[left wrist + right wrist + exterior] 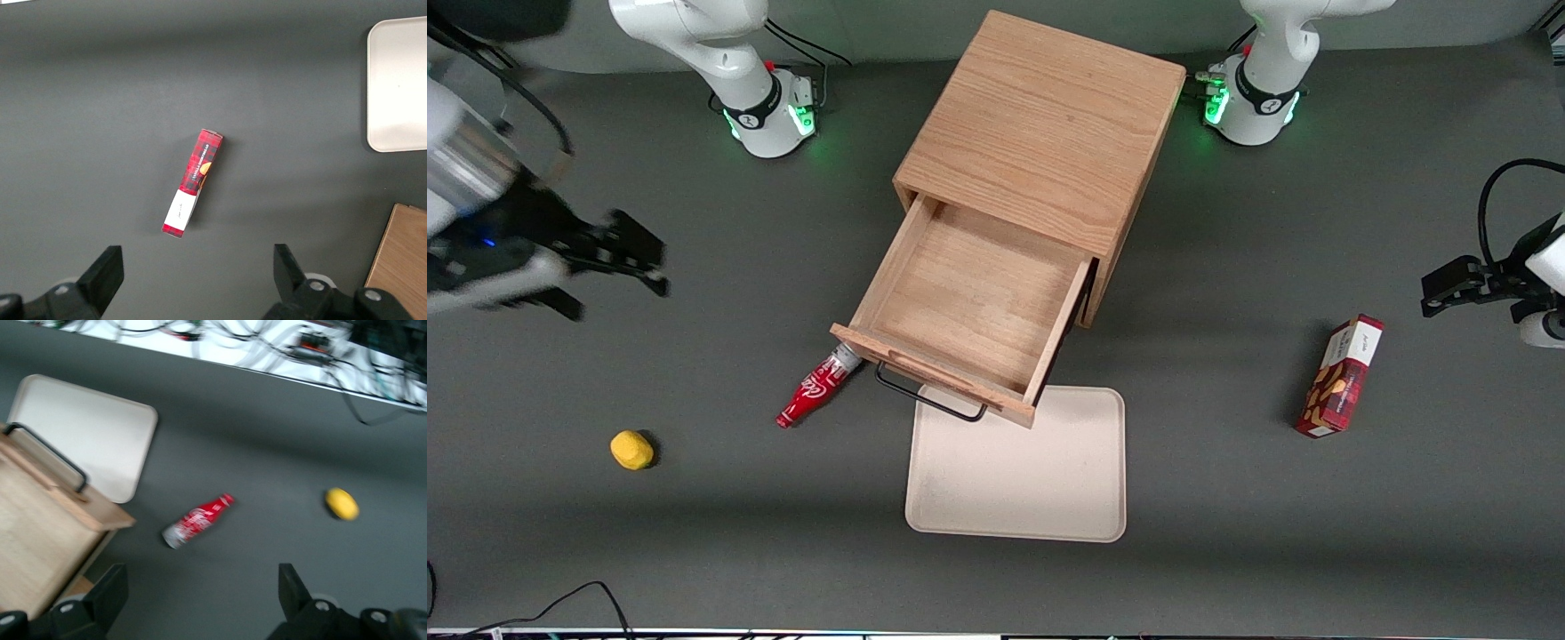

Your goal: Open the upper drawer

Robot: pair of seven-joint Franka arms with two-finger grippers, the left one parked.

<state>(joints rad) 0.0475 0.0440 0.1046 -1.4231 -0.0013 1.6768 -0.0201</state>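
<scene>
The upper drawer [969,307] of a light oak cabinet [1049,124] stands pulled well out toward the front camera, its wooden tray open to view and holding nothing. A long black wire handle [929,398] runs along the drawer front [929,373], and the front edge hangs over the rim of a cream tray [1018,484] that lies flat on the dark grey table [1272,551], nearer the camera than the cabinet.

A red bottle [815,391] lies on its side on the table, its base just beside the drawer's corner toward the working arm's end. Farther toward that end, and nearer the camera, sits a small yellow object [631,449], well apart from the bottle.

The gripper [636,262] hangs above the table toward the working arm's end, well apart from the drawer and touching nothing. Its two fingers [107,597] are spread apart, with only bare table between them.

A red box [1341,375] lies toward the parked arm's end of the table.
</scene>
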